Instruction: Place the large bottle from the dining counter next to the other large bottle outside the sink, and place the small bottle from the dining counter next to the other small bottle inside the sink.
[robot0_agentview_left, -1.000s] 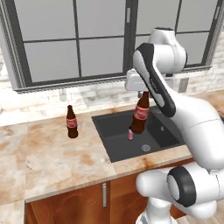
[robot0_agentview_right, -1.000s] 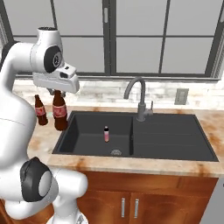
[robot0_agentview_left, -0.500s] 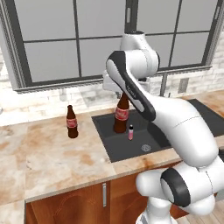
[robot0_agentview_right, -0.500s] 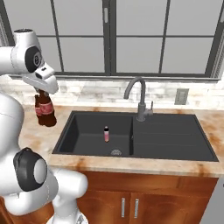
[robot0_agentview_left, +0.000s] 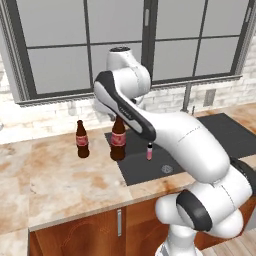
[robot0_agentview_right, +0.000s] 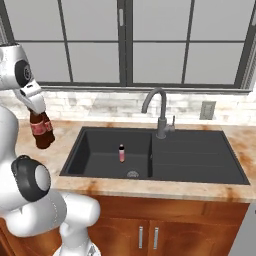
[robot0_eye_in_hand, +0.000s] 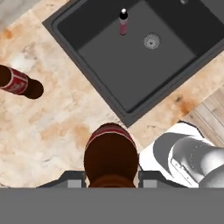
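The desk was wide and brown-veined, with the dark sink sunk into it. My arm reached over its left edge. My hand was closed on the neck of the large bottle, holding it upright just above the desk, close to the sink's rim. The other large bottle stood near it on the left. I was on the putting-down step. Next I judged I should lower it beside its twin and let go. The small pink bottle stood in the sink.
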